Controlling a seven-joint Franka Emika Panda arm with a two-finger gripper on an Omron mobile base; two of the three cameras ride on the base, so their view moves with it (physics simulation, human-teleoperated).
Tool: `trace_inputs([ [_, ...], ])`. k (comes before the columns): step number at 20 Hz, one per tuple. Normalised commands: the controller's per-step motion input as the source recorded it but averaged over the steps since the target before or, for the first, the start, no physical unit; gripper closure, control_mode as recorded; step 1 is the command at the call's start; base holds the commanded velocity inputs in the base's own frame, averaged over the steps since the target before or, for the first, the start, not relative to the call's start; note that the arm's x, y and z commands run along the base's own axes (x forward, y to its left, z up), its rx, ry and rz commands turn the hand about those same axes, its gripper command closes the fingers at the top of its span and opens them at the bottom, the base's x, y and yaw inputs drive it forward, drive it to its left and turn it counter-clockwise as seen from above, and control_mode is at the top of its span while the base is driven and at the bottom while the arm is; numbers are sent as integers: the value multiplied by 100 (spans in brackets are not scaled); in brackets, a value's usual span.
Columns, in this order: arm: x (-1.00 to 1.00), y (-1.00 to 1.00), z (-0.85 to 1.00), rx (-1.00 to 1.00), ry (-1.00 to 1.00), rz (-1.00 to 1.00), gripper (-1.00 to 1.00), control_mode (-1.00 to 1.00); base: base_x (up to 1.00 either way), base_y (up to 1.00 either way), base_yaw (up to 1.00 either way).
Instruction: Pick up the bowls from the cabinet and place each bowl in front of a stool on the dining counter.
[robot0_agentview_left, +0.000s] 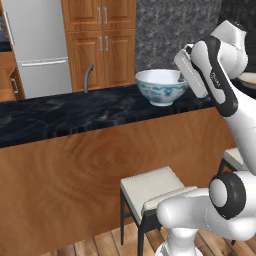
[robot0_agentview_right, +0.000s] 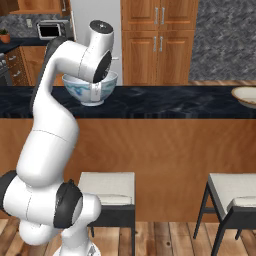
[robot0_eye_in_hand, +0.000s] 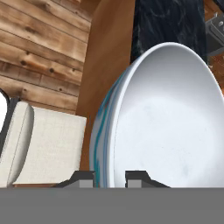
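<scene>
Two dark fingertips of the gripper straddle the near rim of the white and blue bowl, one outside the wall and one inside, clenched on that rim. In the hand view the bowl spreads from 6 o'clock up toward 1 o'clock, its plain white inside facing the camera and blue streaks showing on its outer wall at 9 o'clock.

From the left base view the gripper meets the bowl at the bowl's 3 o'clock edge. The bowl is held upright above the dining counter, near the front edge of the black veined top. From the right base view the gripper sits in front of the bowl, covering part of its near wall.

One stool stands on the floor below the bowl, against the counter's wood side panel; its cream seat also shows at 8 o'clock in the hand view. A second stool stands at 4 o'clock in the right base view.

A cream bowl rests on the counter top at the 3 o'clock edge of the right base view, well apart from the held bowl.

Tall wooden cupboards with silver handles stand behind the counter at 12 o'clock.
</scene>
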Motion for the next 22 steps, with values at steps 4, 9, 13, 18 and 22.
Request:
trace_inputs([
  [4, 48, 0, -6, -4, 0, -4, 100, -100, 0, 0, 0],
  [9, 39, 2, -30, 0, 0, -2, 100, -100, 0, 0, 0],
  [13, 38, 3, -30, 0, 0, -4, 100, -100, 0, 0, 0],
  [18, 44, 0, -24, 0, -1, -6, 100, -100, 0, 0, 0],
  [22, 41, 0, -18, 0, 0, -7, 100, -100, 0, 0, 0],
])
